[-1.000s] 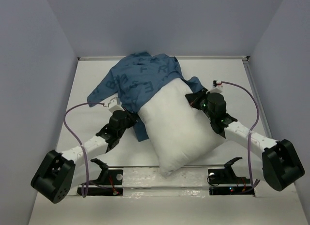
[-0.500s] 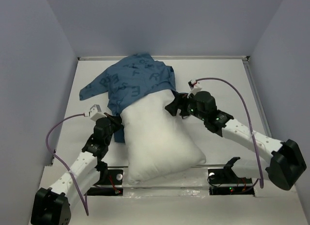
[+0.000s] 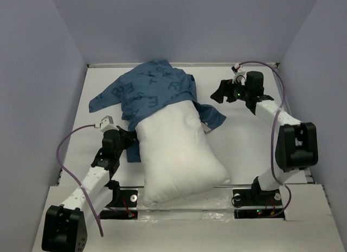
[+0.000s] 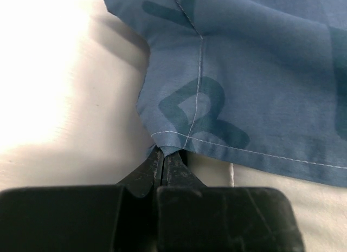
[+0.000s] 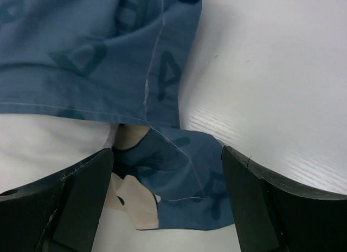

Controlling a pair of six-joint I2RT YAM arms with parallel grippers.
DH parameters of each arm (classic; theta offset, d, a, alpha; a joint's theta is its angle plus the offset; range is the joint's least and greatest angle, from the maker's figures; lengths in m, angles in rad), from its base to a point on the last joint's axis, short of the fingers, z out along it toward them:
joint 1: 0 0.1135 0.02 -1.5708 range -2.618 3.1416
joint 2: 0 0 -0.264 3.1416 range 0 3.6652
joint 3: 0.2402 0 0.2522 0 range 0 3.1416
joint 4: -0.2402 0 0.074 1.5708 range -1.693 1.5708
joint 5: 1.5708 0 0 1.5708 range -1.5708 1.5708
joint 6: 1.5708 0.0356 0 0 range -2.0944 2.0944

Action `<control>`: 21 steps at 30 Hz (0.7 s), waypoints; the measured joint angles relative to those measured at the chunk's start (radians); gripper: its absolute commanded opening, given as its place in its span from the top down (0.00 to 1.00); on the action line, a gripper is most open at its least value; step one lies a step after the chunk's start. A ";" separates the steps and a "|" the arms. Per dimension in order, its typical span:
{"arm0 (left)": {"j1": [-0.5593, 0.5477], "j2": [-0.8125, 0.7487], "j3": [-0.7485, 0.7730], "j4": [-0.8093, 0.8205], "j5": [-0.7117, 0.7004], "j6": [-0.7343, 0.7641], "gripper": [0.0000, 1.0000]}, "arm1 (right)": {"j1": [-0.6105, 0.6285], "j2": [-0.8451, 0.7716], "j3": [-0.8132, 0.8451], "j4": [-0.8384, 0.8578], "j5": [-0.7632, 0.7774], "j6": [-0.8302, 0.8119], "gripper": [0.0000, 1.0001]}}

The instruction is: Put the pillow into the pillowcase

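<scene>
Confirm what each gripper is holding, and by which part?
Left gripper pinches the pillowcase at a stitched hem corner. Right gripper is open, holding nothing.

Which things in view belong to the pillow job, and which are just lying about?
Job:
pillow
pillowcase
left gripper, shut on the pillowcase hem
right gripper, open

Lying about:
table
arm cables

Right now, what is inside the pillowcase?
The far end of the white pillow sits inside the pillowcase, and most of the pillow sticks out toward the arm bases. The fabric hides how deep it reaches and whether anything else is inside.
</scene>
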 measured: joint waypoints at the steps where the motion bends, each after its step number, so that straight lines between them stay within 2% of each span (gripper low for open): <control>1: 0.000 0.000 0.000 0.002 0.008 0.006 1.00 | -0.021 0.077 0.032 -0.004 -0.060 -0.036 0.11; 4: 0.000 -0.001 0.000 0.002 0.023 0.018 1.00 | -0.047 0.223 0.062 -0.022 -0.168 -0.110 0.11; 9: 0.000 -0.021 0.000 0.011 0.056 0.034 1.00 | -0.048 0.380 0.085 -0.056 -0.296 -0.148 0.11; 16: 0.000 -0.049 0.000 0.024 0.103 0.040 1.00 | -0.040 0.470 0.159 -0.069 -0.384 -0.134 0.14; 19: 0.000 -0.072 0.000 0.023 0.113 0.040 1.00 | -0.027 0.509 0.225 -0.068 -0.396 -0.122 0.28; 21: 0.000 -0.086 0.000 0.022 0.120 0.040 1.00 | -0.016 0.533 0.256 -0.067 -0.404 -0.115 0.63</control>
